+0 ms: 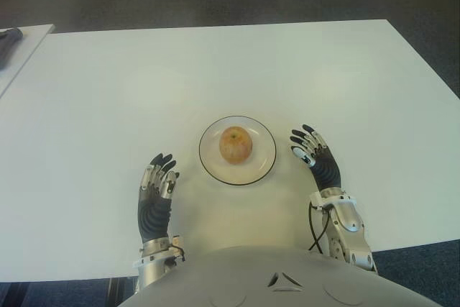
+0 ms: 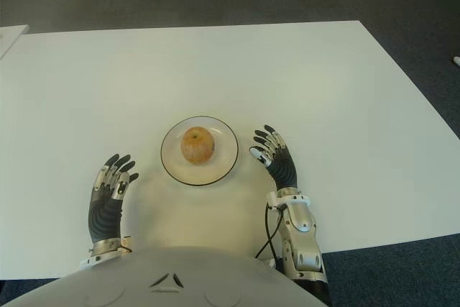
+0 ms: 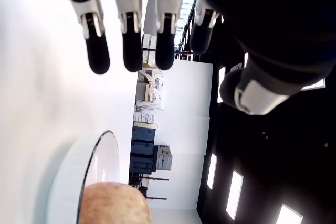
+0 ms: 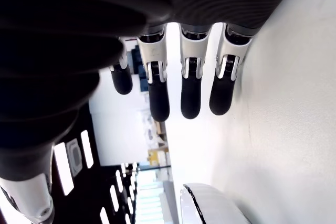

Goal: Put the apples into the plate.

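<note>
White table (image 1: 108, 106) holds a yellowish-red apple (image 1: 236, 144) on a black-rimmed plate (image 1: 262, 167).

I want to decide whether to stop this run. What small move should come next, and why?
Probably none beyond keeping both hands clear: the apple already sits in the plate, the left robot hand and right robot hand flank it open and empty, and no other apple shows.

Right hand (image 4: 173, 85) fingers extended, empty; plate (image 4: 210, 205) rim near.
</note>
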`<action>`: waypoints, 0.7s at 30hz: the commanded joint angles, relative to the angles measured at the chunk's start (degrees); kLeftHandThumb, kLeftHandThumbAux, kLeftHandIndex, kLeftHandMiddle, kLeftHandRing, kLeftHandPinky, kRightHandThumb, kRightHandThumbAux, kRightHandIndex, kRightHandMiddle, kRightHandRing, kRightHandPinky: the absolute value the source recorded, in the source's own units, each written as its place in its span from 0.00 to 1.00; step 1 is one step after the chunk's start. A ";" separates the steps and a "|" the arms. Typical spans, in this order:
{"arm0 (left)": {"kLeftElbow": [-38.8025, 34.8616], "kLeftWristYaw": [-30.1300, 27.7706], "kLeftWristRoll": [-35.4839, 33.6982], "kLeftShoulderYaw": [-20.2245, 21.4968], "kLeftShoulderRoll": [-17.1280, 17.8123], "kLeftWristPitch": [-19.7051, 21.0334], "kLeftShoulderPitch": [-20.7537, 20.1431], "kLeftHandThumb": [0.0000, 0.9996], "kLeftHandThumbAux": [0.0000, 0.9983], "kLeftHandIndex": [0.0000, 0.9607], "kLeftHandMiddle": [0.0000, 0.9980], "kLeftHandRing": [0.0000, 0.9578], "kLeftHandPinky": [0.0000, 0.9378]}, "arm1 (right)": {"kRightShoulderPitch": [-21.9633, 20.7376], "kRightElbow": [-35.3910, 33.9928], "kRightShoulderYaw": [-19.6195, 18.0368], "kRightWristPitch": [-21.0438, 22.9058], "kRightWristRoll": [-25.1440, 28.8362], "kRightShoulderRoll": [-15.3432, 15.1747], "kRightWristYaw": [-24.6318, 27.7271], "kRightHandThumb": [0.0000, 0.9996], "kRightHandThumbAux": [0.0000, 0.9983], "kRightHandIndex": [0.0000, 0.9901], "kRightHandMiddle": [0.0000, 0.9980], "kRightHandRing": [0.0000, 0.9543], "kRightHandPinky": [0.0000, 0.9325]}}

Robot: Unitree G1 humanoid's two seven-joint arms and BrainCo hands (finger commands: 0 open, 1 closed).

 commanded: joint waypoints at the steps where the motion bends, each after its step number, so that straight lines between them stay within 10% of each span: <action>1: 0.25 -0.83 -0.79 0.48 -0.49 0.60 0.41 0.34 0.55 0.17 0.20 0.24 0.30 | 0.40 1.68 -0.02 0.43 -0.91 0.11 -0.11 0.45 0.68 0.12 0.27 0.24 0.24; 21: 0.24 -2.03 -2.39 1.05 -0.25 1.43 -0.76 0.35 0.55 0.18 0.21 0.24 0.31 | 0.56 4.93 0.09 -6.16 0.61 1.30 2.56 0.29 0.61 0.12 0.26 0.24 0.27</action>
